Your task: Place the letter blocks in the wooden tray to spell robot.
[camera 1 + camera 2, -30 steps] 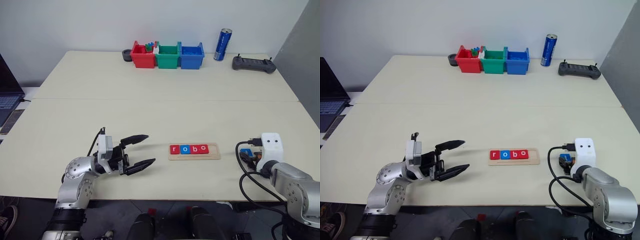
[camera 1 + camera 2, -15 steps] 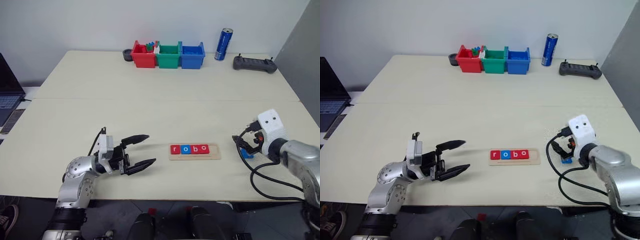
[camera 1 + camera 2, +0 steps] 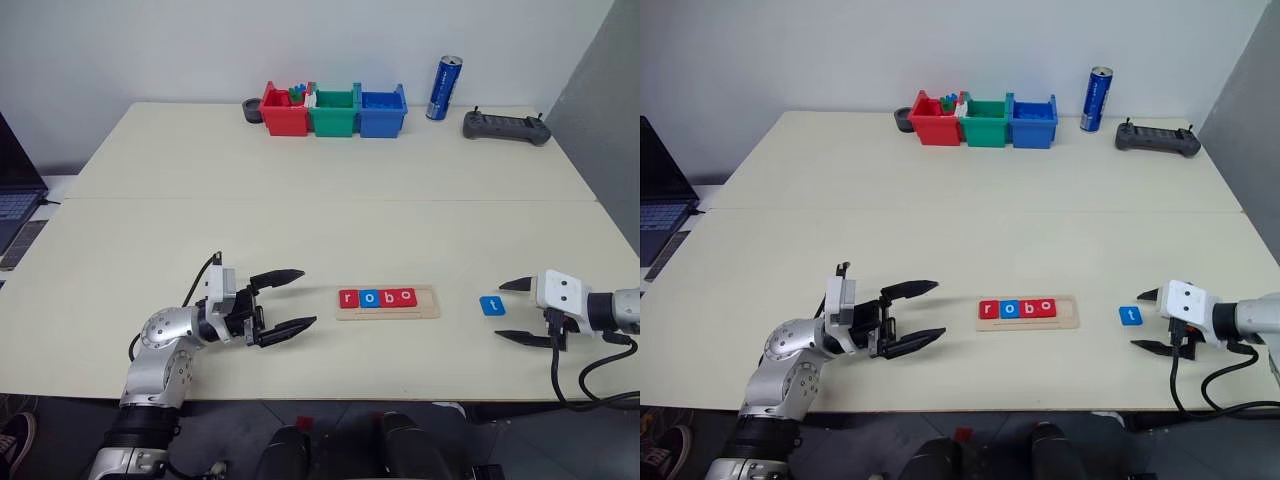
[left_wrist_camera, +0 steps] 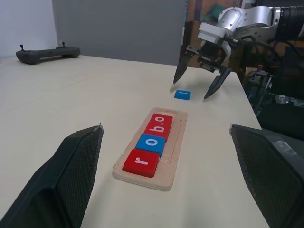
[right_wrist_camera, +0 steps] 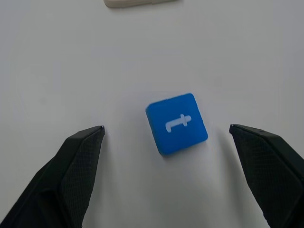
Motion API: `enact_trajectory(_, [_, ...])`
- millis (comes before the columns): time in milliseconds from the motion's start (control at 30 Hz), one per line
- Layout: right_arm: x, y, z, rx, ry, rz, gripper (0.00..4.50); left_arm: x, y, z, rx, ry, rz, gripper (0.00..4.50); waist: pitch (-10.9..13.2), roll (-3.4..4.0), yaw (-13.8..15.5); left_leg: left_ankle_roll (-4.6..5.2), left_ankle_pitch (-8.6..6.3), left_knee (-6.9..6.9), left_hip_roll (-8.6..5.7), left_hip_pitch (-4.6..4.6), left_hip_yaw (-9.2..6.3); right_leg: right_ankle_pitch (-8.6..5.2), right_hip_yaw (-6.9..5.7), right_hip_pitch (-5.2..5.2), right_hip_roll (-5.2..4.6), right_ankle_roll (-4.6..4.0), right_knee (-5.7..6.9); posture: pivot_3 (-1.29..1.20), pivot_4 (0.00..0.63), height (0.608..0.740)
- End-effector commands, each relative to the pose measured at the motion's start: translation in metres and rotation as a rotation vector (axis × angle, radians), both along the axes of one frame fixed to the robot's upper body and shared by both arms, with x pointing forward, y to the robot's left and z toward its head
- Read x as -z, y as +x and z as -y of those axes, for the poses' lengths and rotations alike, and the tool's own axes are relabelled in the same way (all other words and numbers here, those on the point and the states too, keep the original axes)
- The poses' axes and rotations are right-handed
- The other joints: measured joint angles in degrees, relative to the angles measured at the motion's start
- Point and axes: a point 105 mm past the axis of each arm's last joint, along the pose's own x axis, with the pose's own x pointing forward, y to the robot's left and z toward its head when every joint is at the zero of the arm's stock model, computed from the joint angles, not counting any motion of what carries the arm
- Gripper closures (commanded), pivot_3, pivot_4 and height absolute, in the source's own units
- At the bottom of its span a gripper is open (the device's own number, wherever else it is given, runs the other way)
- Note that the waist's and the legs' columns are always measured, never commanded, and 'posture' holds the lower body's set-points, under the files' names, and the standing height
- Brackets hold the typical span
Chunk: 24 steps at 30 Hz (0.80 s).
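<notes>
Released blue t block [image 3: 491, 306] now lies on table [image 3: 300, 220].

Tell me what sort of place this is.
Probably a robotics lab or test room. A plain pale table stands against a bare white wall, with a handheld controller and sorting bins at the far edge, a laptop off to the side, and a wooden tray of letter blocks.
</notes>
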Motion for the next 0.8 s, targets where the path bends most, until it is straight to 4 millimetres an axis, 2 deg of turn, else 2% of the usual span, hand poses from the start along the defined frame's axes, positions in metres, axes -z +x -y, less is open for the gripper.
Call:
enact_trajectory(33, [-0.003,0.009,-0.002,-0.046,-0.011,0.023,0.03,-0.005,0.000,0.002,0.018,0.003,0.030,0.00,0.0,0.00,0.0,0.00,0.00,0.00,0.00,0.00,0.00,0.00,0.00,0.00,0.00,0.00,0.00,0.00,0.150,0.740])
enact_trajectory(233, [0.003,0.014,-0.009,-0.070,0.026,-0.028,0.03,-0.004,-0.002,0.001,0.015,0.007,0.029,0.00,0.0,0.00,0.4,-0.01,0.00,0.01,-0.02,-0.02,-0.03,0.00,0.00,0.00,-0.02,0.00,-0.02,0.00,0.150,0.740])
enact_trajectory(400, [0.006,0.015,-0.007,-0.058,0.040,-0.073,0.03,-0.004,-0.004,-0.001,0.013,0.010,0.028,0.00,0.0,0.00,0.4,-0.01,0.00,0.02,-0.02,-0.02,-0.03,0.00,-0.01,0.01,-0.03,0.00,0.00,0.00,0.150,0.740])
enact_trajectory(500, [0.006,0.014,-0.004,-0.052,0.040,-0.088,0.62,-0.004,-0.004,-0.001,0.009,0.010,0.027,0.00,0.0,0.00,0.5,-0.01,0.00,0.02,-0.02,-0.02,-0.03,0.00,-0.01,0.01,-0.04,-0.01,-0.01,0.00,0.150,0.740])
enact_trajectory(733, [0.003,0.016,-0.004,-0.047,0.051,-0.081,3.01,-0.003,-0.004,-0.001,0.008,0.007,0.026,0.00,0.0,0.01,0.4,-0.01,0.00,0.03,-0.02,-0.01,-0.03,0.01,-0.01,0.02,-0.04,0.00,0.00,0.00,0.150,0.740])
enact_trajectory(800, [-0.003,0.020,-0.007,-0.047,0.058,-0.054,3.02,-0.003,-0.004,-0.001,0.009,0.007,0.026,0.00,0.0,0.01,0.4,-0.01,0.00,0.04,-0.02,-0.01,-0.03,0.01,0.00,0.02,-0.04,0.00,0.01,0.00,0.150,0.740])
